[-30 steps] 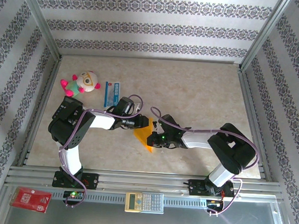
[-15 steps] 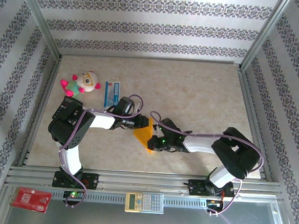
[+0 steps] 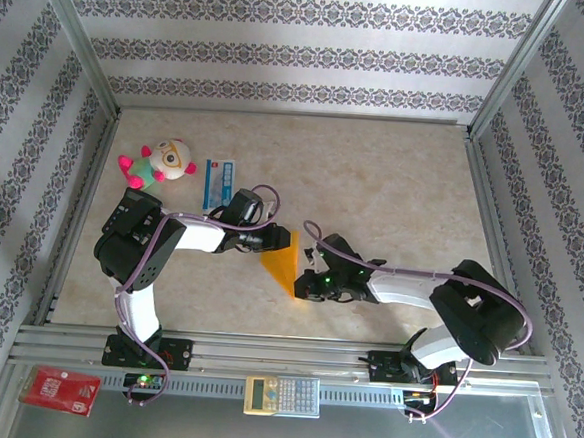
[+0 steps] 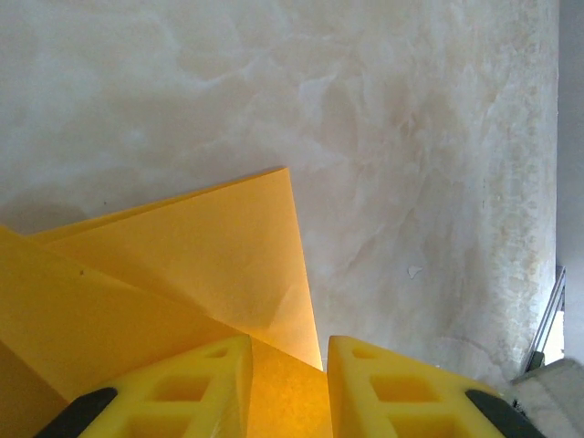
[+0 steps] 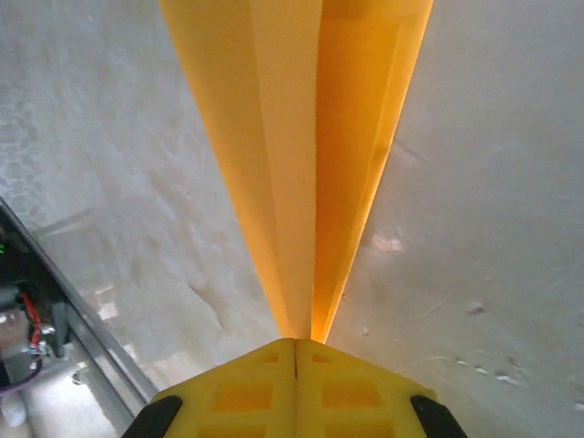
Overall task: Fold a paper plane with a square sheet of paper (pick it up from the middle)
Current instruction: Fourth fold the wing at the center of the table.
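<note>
The paper plane (image 3: 284,262) is a folded, pointed orange-yellow shape hanging between my two grippers near the middle of the table. My left gripper (image 3: 278,240) is at its wide upper end. In the left wrist view the jaws stand slightly apart, and the paper (image 4: 201,246) fills the gap at the left gripper (image 4: 287,383). My right gripper (image 3: 302,285) is at the narrow lower tip. In the right wrist view its fingers (image 5: 237,392) are pressed together at the right gripper (image 5: 295,345), pinching the creased paper (image 5: 301,137), which runs straight away from them.
A plush toy (image 3: 159,164) and a blue-and-white packet (image 3: 218,182) lie at the back left. A calculator (image 3: 282,395) and a red packet (image 3: 60,389) rest on the metal shelf in front of the arm bases. Aluminium rails (image 3: 484,202) border the tabletop.
My right gripper has moved toward the near right along the paper to its tip, and its arm has stretched out lower. More of the paper now shows. The left gripper has stayed put.
</note>
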Available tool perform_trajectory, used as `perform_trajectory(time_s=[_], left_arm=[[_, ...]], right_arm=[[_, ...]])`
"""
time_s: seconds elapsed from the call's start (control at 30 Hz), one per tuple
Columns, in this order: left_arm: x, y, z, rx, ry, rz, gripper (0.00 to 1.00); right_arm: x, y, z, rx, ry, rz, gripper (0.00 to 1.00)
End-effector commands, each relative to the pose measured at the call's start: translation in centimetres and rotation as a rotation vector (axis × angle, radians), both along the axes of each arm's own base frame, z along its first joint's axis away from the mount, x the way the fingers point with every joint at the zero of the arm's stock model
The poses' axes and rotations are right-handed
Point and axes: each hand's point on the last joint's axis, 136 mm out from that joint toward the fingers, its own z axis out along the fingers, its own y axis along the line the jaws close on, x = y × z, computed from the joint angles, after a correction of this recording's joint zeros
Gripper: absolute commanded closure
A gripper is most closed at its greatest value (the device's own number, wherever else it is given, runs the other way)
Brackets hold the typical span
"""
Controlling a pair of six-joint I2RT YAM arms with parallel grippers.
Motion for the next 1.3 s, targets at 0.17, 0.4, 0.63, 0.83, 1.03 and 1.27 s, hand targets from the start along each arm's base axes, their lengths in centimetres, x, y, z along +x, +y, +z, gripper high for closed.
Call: perform_trajectory(time_s=[0.17,0.4,0.63,0.83,1.03,1.27], left_arm=[[-1.4,3.4,-4.5,0.172,0.106,0.063,0.70],[-1.4,3.4,-4.6,0.169,0.110,0.061,0.70],[-1.4,3.4,-4.4,0.167,0.107,0.061,0.70],[-1.4,3.3,-4.3,0.163,0.105,0.059,0.70],[-1.5,3.3,-4.4,0.163,0.108,0.058,0.70],[-1.5,3.3,-4.5,0.165,0.108,0.058,0.70]], right_arm=[[4.0,3.3,4.1,0.087,-0.076,0.018,1.00],[5.6,4.7,2.0,0.016,-0.074,0.023,1.00],[6.1,3.6,-0.8,-0.059,-0.044,0.003,1.00],[5.5,2.5,-2.3,-0.097,-0.016,-0.006,1.00],[5.3,1.8,-2.9,-0.121,-0.008,-0.013,1.00],[5.5,1.4,-2.9,-0.126,-0.006,-0.025,1.00]])
